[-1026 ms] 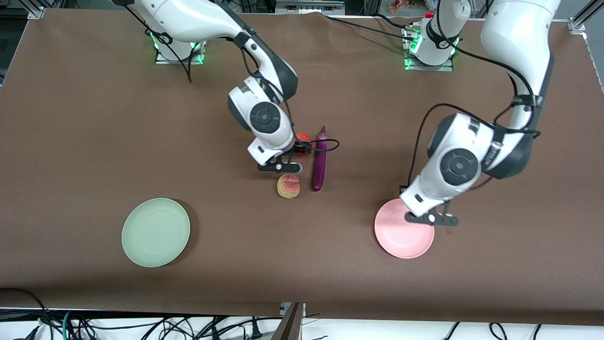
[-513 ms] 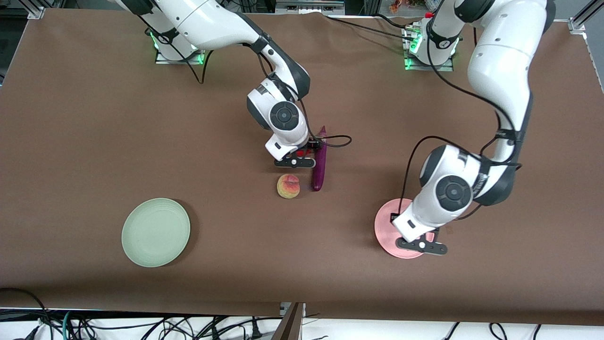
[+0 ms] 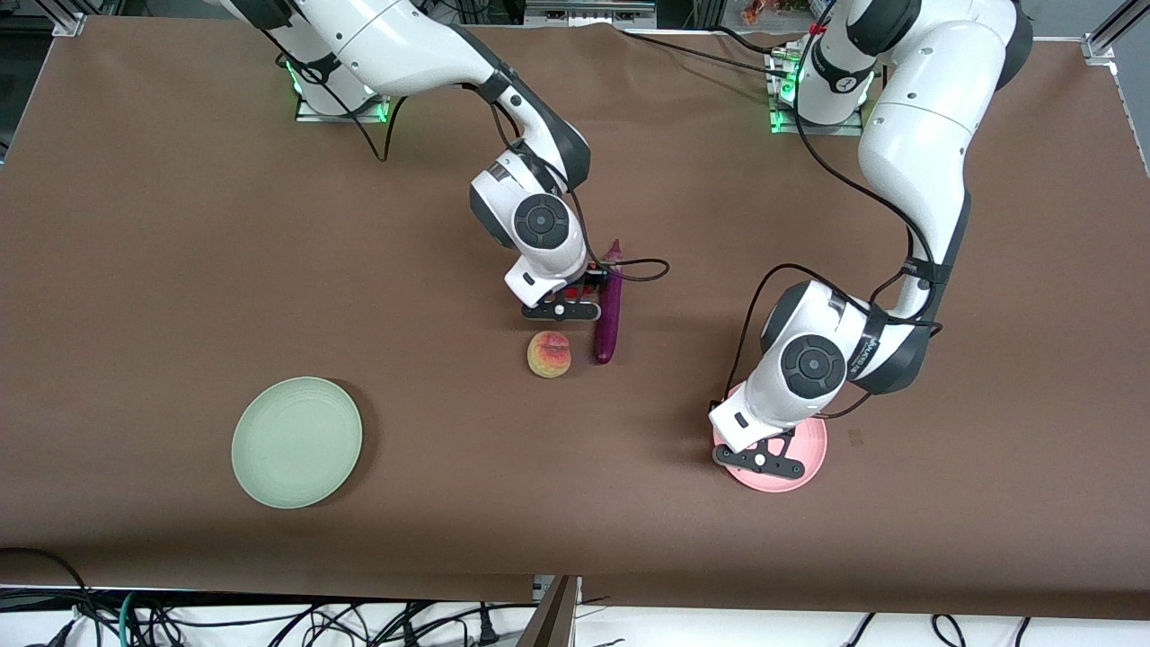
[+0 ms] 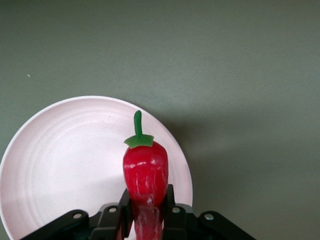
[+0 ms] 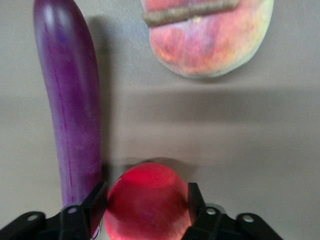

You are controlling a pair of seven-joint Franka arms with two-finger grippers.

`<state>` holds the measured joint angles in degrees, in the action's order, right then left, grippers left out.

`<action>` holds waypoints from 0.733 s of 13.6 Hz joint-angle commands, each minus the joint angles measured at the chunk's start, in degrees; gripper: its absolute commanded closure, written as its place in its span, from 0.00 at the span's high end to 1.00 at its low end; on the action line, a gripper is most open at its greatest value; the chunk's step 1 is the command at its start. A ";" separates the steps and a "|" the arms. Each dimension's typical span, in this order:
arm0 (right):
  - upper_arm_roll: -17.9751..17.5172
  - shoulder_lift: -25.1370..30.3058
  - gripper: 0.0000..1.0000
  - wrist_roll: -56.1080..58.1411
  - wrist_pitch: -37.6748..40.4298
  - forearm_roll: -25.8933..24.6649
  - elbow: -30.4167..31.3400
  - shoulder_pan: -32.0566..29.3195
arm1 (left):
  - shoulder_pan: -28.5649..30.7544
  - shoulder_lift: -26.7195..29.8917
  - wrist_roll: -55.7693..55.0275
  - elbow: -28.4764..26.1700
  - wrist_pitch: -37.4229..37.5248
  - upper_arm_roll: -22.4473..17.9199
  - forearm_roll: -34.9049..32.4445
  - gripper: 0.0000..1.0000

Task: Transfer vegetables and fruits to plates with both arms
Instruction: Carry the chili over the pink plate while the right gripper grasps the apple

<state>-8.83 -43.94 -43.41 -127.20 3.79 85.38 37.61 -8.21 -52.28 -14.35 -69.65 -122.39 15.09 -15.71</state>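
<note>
While the left pincer [image 4: 146,212] clamps a glossy chili [image 4: 145,175] over the pink plate [image 4: 60,165], the right pincer [image 5: 147,202] closes on round red fruit [image 5: 148,200].

Setting: we record this as a robotics laboratory bench, not a home or kitchen. Evidence we list: two white jointed arms [image 3: 449,54] [image 3: 916,135] bolted to metal base plates [image 3: 341,108] [image 3: 816,121] lit by green indicator lamps along one edge of the table; a plain brown cloth [image 3: 180,252] stretched flat over the whole tabletop; aluminium framing profiles at the corners [image 3: 67,18] [image 3: 1110,31]; loose black cables [image 3: 269,620] tangled on the floor below the table edge nearest the front camera, with more black cable [image 3: 692,49] trailing across the cloth to the bases. We note the toy-like produce and plastic plates as props.
</note>
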 commanded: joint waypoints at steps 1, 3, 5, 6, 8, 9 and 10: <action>0.56 2.53 0.16 2.00 2.38 0.08 -0.57 -2.35 | 0.92 -0.37 1.16 0.83 0.13 0.11 -0.82 0.12; 0.48 5.43 0.16 7.95 6.15 0.25 -0.57 -6.83 | 1.36 -0.46 1.34 0.83 0.04 0.11 -0.82 0.33; 0.13 7.37 0.16 12.28 8.44 0.69 -0.66 -11.92 | 1.88 -0.29 1.34 0.83 0.13 0.11 -0.38 0.65; 0.04 7.46 0.16 12.55 8.54 0.69 -0.66 -12.56 | 2.49 -0.02 1.34 0.74 0.22 0.11 -0.29 0.71; -1.18 7.38 0.17 10.55 8.11 0.87 -0.66 -11.43 | 2.76 0.33 1.34 0.83 0.22 0.11 -0.20 0.76; -1.80 6.94 0.18 7.58 7.84 0.35 -0.57 -9.94 | 2.85 0.33 1.25 0.91 0.22 0.11 -0.11 0.83; -1.72 6.24 0.32 5.46 7.32 0.17 -0.57 -9.32 | 2.94 0.33 1.25 0.92 0.22 0.11 -0.03 0.84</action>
<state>-9.86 -37.14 -33.61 -118.89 4.19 84.12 25.72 -5.53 -52.30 -14.12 -69.27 -122.44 14.92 -15.71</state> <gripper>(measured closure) 0.824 0.233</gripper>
